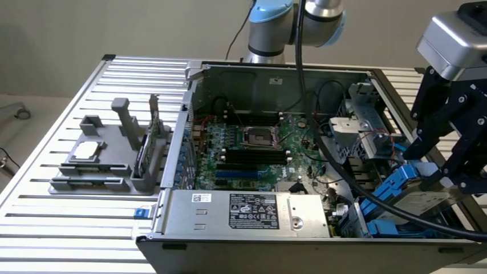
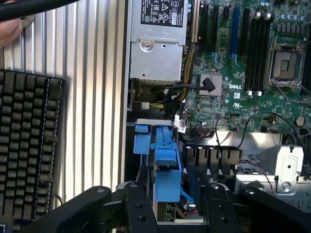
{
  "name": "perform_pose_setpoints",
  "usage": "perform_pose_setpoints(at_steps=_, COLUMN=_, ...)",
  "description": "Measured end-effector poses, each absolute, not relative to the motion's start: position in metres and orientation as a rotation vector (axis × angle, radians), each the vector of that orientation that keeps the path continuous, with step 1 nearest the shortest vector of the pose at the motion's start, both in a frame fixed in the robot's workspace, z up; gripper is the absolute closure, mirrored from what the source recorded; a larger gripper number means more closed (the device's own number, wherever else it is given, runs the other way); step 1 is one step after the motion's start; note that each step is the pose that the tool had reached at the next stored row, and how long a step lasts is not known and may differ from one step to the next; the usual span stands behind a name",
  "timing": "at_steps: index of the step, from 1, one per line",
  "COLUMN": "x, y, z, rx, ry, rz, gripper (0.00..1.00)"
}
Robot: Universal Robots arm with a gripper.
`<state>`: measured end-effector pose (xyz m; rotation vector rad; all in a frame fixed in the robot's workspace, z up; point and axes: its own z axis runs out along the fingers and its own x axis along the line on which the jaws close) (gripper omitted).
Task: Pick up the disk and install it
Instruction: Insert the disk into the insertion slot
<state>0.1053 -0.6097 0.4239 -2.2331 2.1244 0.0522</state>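
The disk [image 1: 423, 201] sits edge-up in the drive bay at the exterior view's right end of the open computer case, its pale label showing inside the blue plastic carrier [image 1: 402, 184]. My gripper [image 1: 437, 165] hangs just above it, open. In the wrist view the blue carrier [image 2: 166, 162] stands between my two black fingers [image 2: 141, 208], closer to one finger, with a gap showing to the other. The lower part of the disk is hidden by the bay and by my fingers.
The case [image 1: 182, 125] lies open on a slotted metal table [image 1: 68, 228]. Inside it are the green motherboard [image 1: 259, 148] and a grey power supply box [image 1: 243, 211]. A thick black cable [image 1: 357, 191] crosses beside the bay. A grey fixture [image 1: 102, 165] stands outside the case. A black keyboard [image 2: 29, 145] lies beside the case.
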Motion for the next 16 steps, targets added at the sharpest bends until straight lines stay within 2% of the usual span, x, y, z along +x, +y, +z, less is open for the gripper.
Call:
perform_pose_setpoints(at_steps=7, x=0.105, y=-0.61, z=0.412, rx=-2.236, ry=2.119, rz=0.049, gripper=0.53)
perform_pose_setpoints(at_steps=9, x=0.105, y=-0.61, z=0.41, rx=-2.237, ry=2.117, rz=0.048, gripper=0.56)
perform_pose_setpoints(at_steps=11, x=0.105, y=-0.61, z=0.41, rx=-2.237, ry=2.116, rz=0.046, gripper=0.68)
perform_pose_setpoints(at_steps=16, x=0.105, y=-0.611, z=0.41, rx=-2.233, ry=2.105, rz=0.038, gripper=0.68)
